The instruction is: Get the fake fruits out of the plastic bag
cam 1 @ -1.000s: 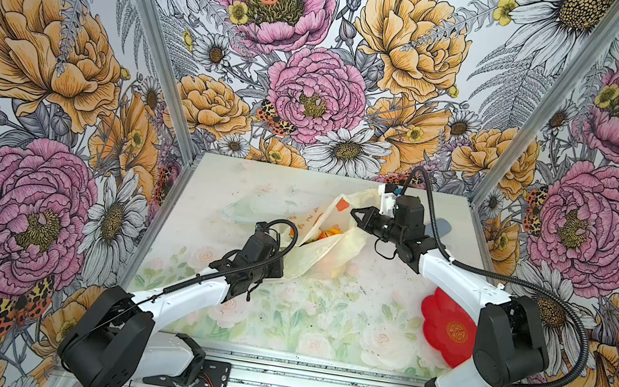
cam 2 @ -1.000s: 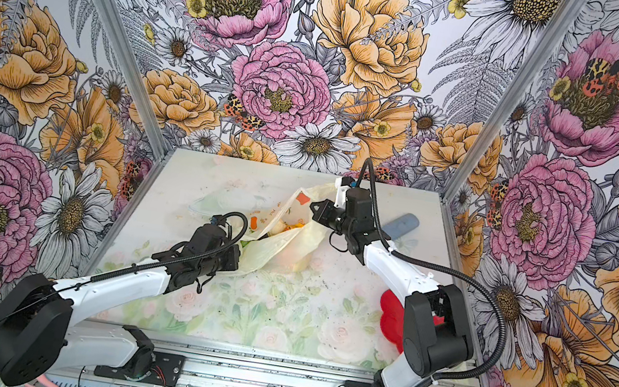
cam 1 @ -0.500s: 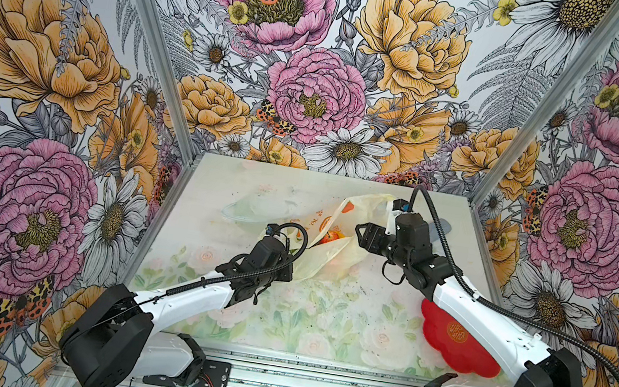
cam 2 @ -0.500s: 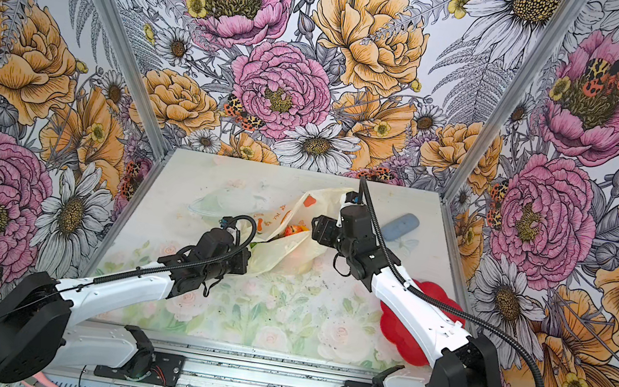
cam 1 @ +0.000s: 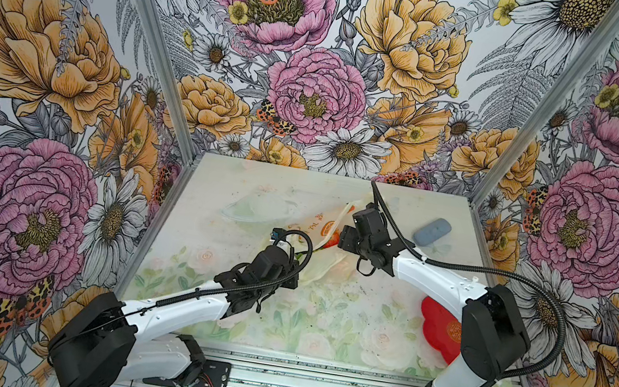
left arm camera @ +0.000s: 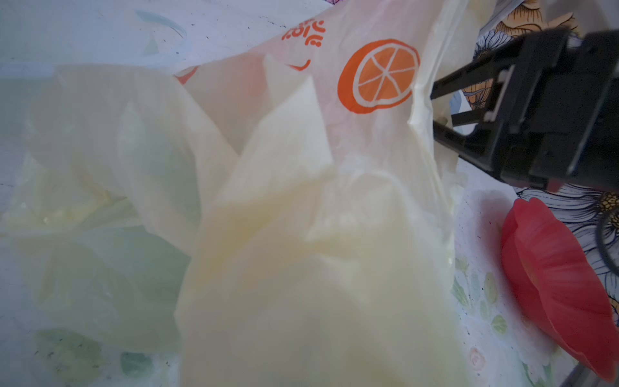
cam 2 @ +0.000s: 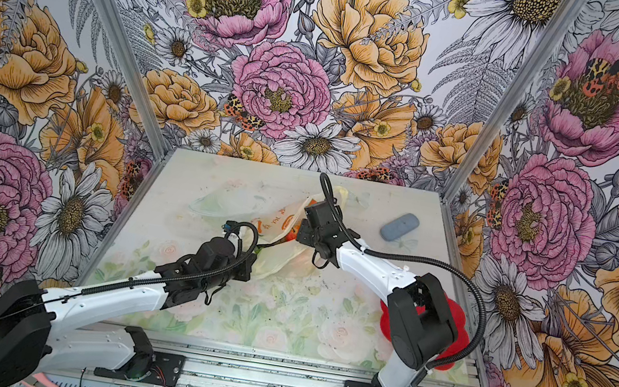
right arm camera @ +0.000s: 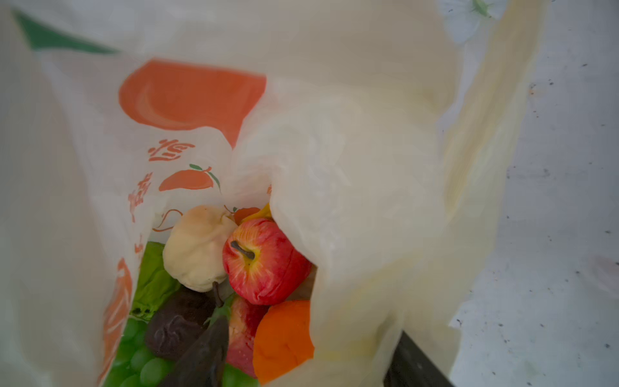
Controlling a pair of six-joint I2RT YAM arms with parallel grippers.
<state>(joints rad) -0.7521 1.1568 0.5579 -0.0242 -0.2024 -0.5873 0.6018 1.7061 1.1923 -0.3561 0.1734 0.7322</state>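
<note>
Now that your right end effector [left arm camera: 435, 110] has let go and dropped, jaws apart, to the plastic bag's [cam 1: 323, 266] 3 o'clock mouth, the fake fruits [right arm camera: 261, 264] inside are reachable; your left end effector [cam 1: 299, 260] stays clamped on its 8 o'clock fold, on the desk [cam 1: 319, 331].

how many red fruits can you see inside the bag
2. One red apple lies beside the pale pear; a second red fruit touches it, partly covered, next to the orange. More may be hidden under folds of the plastic bag.
</note>
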